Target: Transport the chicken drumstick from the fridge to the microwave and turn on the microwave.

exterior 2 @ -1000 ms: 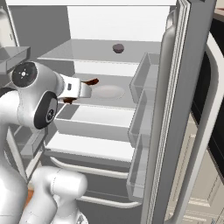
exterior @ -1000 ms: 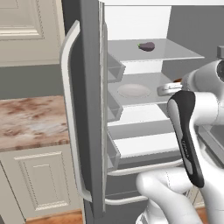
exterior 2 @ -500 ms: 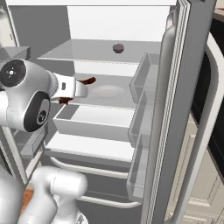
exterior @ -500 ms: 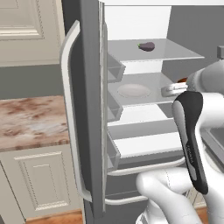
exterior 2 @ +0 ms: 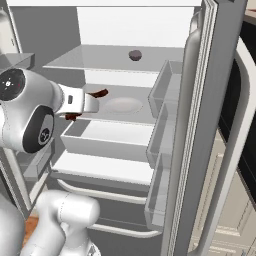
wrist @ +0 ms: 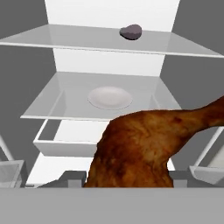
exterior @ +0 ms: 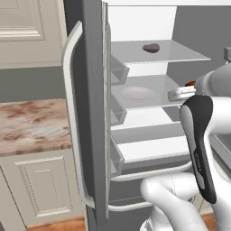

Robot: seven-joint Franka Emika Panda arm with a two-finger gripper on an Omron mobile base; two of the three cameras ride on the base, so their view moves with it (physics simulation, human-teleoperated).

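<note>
The fridge (exterior: pixel 92 54) stands open, its door (exterior 2: pixel 200 115) swung wide. My gripper (exterior 2: pixel 86 104) hangs in front of the middle shelf, shut on the chicken drumstick (exterior 2: pixel 101 93), whose reddish-brown ends stick out on both sides of the fingers. In the hand view the chicken drumstick (wrist: pixel 140 148) looms large at the bottom between the fingertips. From the left, the gripper (exterior: pixel 182 93) shows beside the arm, with the chicken drumstick (exterior: pixel 191 83) peeking behind it. A black panel with a tan edge (exterior 2: pixel 247 105) sits at the far right; I cannot tell whether it is the microwave.
A white plate (wrist: pixel 110 97) lies on the middle glass shelf. A dark purple item (wrist: pixel 131 31) rests on the top shelf. Door bins (exterior 2: pixel 165 125) line the open door. A marble counter (exterior: pixel 31 122) lies left of the fridge.
The arm has drawn back slightly from the fridge shelves with the drumstick still in the gripper. Plate and purple item have stayed put.
</note>
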